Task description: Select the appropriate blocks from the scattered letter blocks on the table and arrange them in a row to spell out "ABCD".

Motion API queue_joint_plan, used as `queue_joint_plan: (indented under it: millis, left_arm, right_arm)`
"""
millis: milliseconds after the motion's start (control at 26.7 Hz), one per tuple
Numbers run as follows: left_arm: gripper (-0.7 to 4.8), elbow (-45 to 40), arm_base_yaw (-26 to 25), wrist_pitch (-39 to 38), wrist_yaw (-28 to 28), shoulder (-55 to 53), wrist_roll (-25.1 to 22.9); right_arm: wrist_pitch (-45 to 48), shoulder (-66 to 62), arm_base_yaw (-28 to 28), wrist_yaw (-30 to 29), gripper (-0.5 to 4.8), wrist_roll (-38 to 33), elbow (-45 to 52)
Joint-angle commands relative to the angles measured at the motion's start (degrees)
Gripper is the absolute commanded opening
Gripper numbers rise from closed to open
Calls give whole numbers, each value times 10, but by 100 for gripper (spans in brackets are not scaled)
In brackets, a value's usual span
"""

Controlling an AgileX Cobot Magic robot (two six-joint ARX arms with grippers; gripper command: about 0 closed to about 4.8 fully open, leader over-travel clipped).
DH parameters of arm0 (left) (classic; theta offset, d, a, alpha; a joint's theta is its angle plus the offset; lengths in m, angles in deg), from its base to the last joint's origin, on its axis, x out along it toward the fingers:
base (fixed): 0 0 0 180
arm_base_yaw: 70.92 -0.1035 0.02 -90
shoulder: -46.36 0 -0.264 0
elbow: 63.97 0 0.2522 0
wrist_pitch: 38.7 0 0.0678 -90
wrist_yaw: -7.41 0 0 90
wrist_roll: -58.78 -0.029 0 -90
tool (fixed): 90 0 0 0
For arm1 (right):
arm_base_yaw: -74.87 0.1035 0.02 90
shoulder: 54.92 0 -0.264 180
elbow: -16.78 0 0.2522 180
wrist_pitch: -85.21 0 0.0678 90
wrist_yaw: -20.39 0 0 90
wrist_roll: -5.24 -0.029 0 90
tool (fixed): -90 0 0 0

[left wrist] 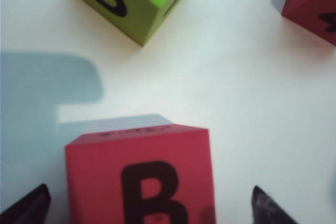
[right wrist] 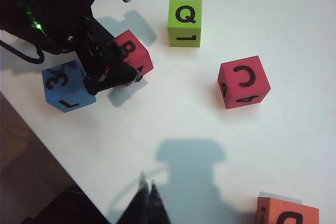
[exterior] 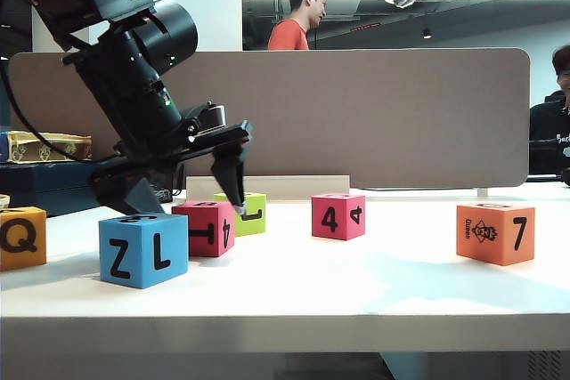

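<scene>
- The left fingers [left wrist: 149, 203] stand spread wide, one tip on each side of the red block [left wrist: 139, 174], whose B face points up; neither tip visibly touches it, so I judge nothing is gripped.
- The right fingers [right wrist: 147, 195] are pressed together and empty, hanging above bare worktop [exterior: 356, 282], well apart from every block.
- Progress, as I judge it: no row exists yet. The red block sits between the left fingers; the other three needed blocks lie scattered.
- The yellow-orange block [exterior: 21, 238] sits on the worktop, on the far side of the left fingers from the right arm, showing Q.
- The pink-red block [right wrist: 243, 81], C up, lies between the two sets of fingers.
- The orange block [right wrist: 286, 211] lies near the right fingers, D partly showing.
- Not needed: the blue block [exterior: 142, 249] just beside the left fingers, and the lime-green block [right wrist: 185, 22] just beyond them.
- Count: six blocks, four wanted and two spare; two sets of fingers.
- Left to do: all four blocks still need lining up with A, B, C, D showing in order.
</scene>
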Motion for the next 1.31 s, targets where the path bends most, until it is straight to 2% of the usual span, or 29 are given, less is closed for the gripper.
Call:
queue_joint_plan:
  millis: [37, 150, 262, 337, 487, 562, 712, 900, 1124, 1312]
  left_arm:
    - [479, 53, 0, -45, 32, 2, -37]
    - [479, 106, 0, -87, 53, 2, -68]
    - [479, 139, 0, -97, 47, 2, -72]
    - [479, 160, 14, -84, 23, 1, -105]
    - [479, 165, 31, -68, 23, 0, -151]
    - [447, 165, 36, -47, 23, -5, -168]
    - [429, 165, 36, -18, 21, -20, -170]
    - [430, 166, 37, -2, -15, -42, -182]
    - [430, 169, 50, 33, -29, -70, -190]
    - [431, 236, 70, 21, -29, -116, -204]
  right_arm:
    - [5, 2, 0, 0, -2, 2, -2]
    - [5, 2, 0, 0, -2, 2, -2]
    - [5, 2, 0, 15, -2, 2, -2]
    - [5, 2, 0, 26, -2, 13, -2]
    - [6, 2, 0, 69, -1, 15, -3]
    - [6, 2, 0, 100, -1, 24, -3]
    - [6, 2, 0, 140, -1, 29, -3]
    - [7, 2, 0, 138, -1, 28, -3]
    - [-9, 2, 0, 137, -1, 28, -15]
    - [-19, 2, 0, 137, -1, 28, -26]
